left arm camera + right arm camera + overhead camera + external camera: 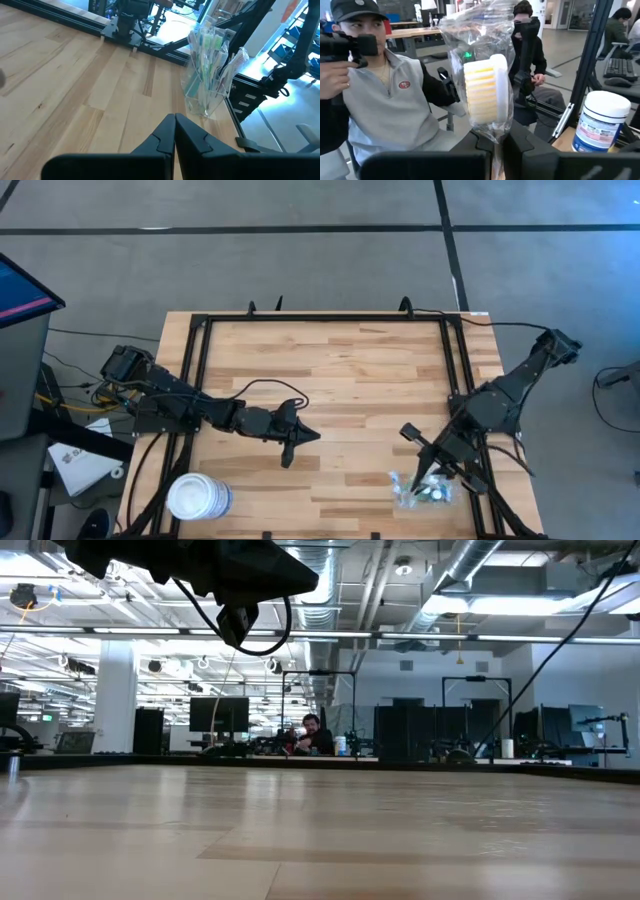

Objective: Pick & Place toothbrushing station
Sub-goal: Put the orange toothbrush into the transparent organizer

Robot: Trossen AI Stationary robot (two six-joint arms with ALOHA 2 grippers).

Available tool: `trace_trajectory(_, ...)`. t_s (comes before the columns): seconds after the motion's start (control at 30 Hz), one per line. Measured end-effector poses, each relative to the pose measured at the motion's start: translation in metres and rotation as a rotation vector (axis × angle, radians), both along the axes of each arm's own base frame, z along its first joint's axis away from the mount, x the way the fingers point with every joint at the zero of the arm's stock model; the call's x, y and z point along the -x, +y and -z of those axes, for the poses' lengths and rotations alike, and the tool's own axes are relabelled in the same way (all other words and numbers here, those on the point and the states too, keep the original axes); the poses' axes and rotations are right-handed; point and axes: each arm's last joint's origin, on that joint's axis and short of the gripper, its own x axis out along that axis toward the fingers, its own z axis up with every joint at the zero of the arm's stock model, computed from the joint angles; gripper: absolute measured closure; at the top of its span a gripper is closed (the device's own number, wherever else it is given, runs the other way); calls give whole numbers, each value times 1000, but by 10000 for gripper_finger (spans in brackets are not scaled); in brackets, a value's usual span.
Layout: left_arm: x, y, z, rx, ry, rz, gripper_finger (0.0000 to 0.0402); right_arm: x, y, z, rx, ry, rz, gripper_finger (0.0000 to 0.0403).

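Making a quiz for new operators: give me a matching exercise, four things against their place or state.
1 left gripper
2 right gripper
3 white tub
4 toothbrushing station

A on the table, left side
B shut, empty, mid-table
C shut on wrapped toothbrush
D right side, holding wrapped brushes

Pairs: 1-B, 2-C, 3-A, 4-D

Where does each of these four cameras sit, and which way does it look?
High: above the table, looking straight down; both arms, left gripper and right gripper show.
Low: at tabletop height, looking level into the room; one arm overhead.
Left wrist: on the left arm, facing the holder; its shut fingers show.
Right wrist: on the right arm, facing people; its fingers pinch a wrapped toothbrush.
Shared: high and right wrist both show the tub.
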Motion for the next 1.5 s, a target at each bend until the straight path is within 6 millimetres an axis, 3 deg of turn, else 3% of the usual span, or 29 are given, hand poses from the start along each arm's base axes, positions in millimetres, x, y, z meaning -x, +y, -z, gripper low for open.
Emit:
trace_trajectory(0.4,0,0,0,0,-1,0,400,22,21,2,75,-39,82,395)
trace_trajectory(0.83,0,0,0,0,-1,0,400,35,31,6,124,-25,189,397)
trace_trajectory(1.1,0,0,0,0,-1,0,400,30,32,40,72,9,233,396)
trace_trajectory(1.5,0,0,0,-2,-2,-9,400,31,32,53,68,72,242,398)
